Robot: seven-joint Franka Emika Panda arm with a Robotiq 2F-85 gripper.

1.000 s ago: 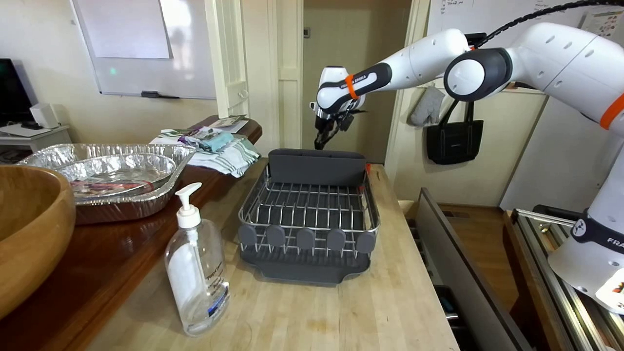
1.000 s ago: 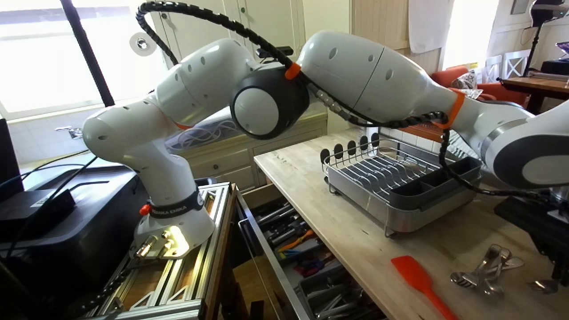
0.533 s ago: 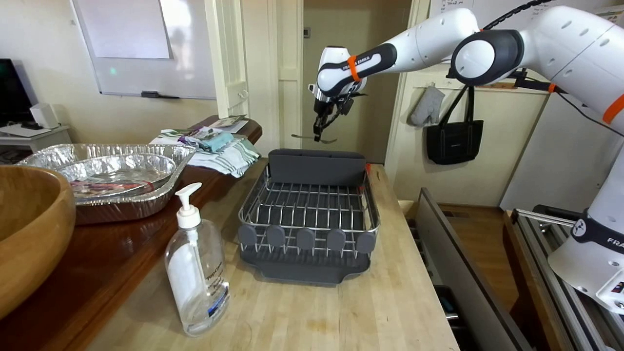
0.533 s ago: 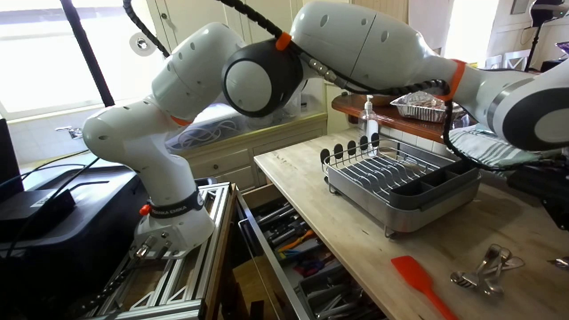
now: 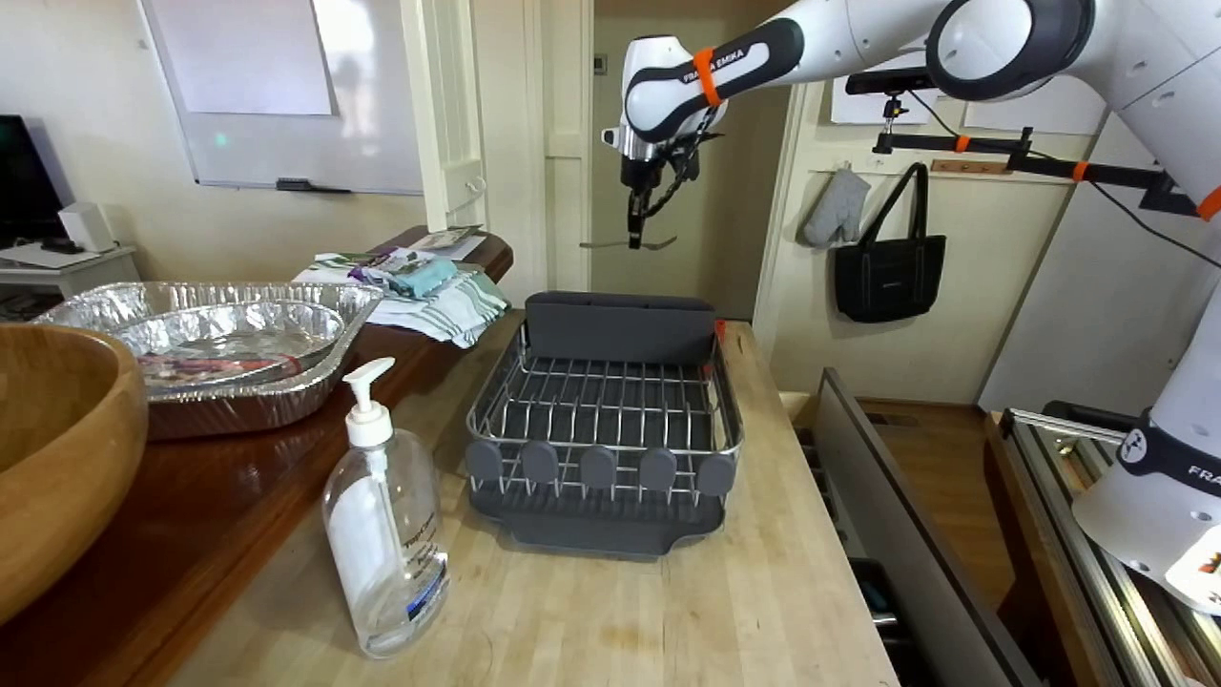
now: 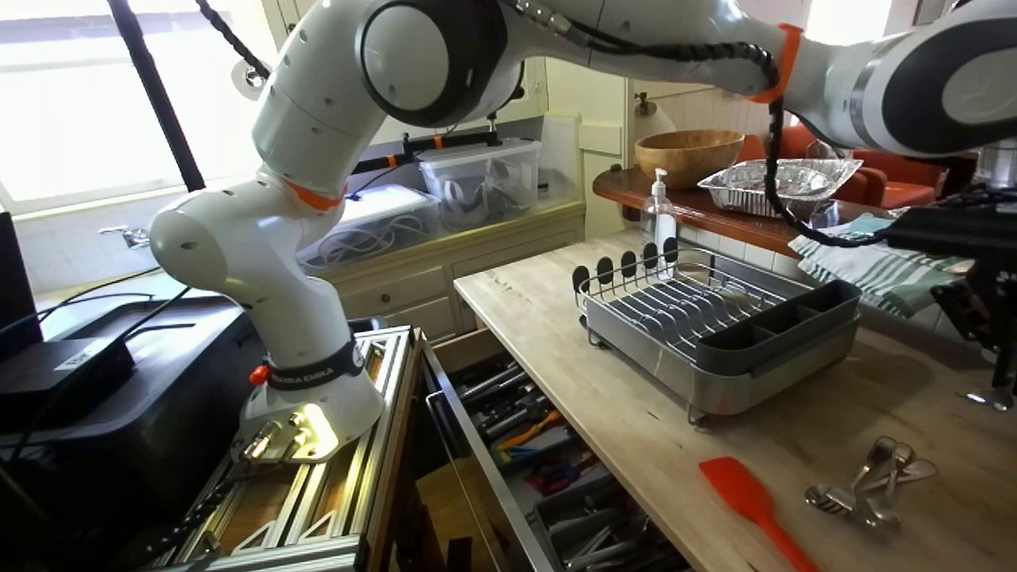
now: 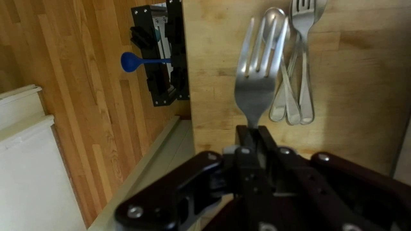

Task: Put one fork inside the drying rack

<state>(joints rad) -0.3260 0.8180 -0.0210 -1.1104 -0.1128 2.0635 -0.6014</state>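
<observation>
The claw (image 5: 635,239) has risen, gripping a fork (image 7: 255,88) above the counter (image 6: 548,318)

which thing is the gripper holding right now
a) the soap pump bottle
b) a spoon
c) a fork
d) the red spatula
c: the wrist view shows a four-tined metal fork clamped by its handle in the gripper, its tines sticking out beyond the fingertips.
</observation>
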